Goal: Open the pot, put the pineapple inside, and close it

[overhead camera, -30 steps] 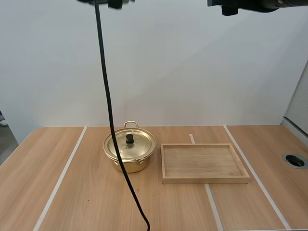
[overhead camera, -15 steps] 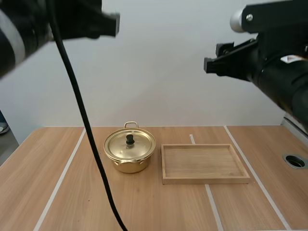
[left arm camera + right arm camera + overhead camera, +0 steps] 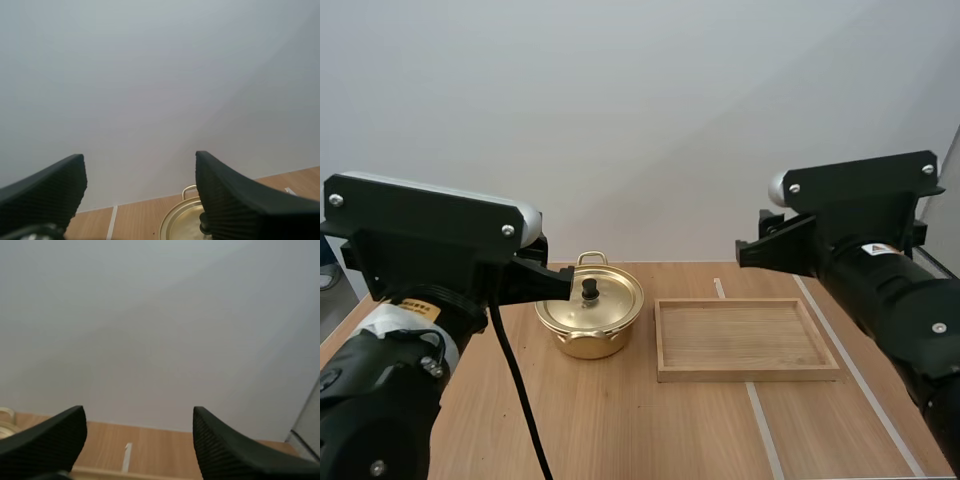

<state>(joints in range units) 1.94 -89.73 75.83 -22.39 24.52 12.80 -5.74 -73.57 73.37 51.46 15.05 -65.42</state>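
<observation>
Wooden table [image 3: 620, 430] unchanged: pot [image 3: 588, 345], lid [image 3: 610, 300] on, beside tray [image 3: 747, 375]. Both arms have dropped into view; left gripper [image 3: 139, 165] and right gripper [image 3: 137, 415] stand with fingers apart, holding nothing. Opening not yet begun.

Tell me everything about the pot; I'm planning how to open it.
The pot is shiny gold-coloured metal, round and shallow, upright on the table just left of the wooden tray, apart from it. Its lid sits closed, with a black knob at its middle; a loop handle shows at the far rim.
</observation>
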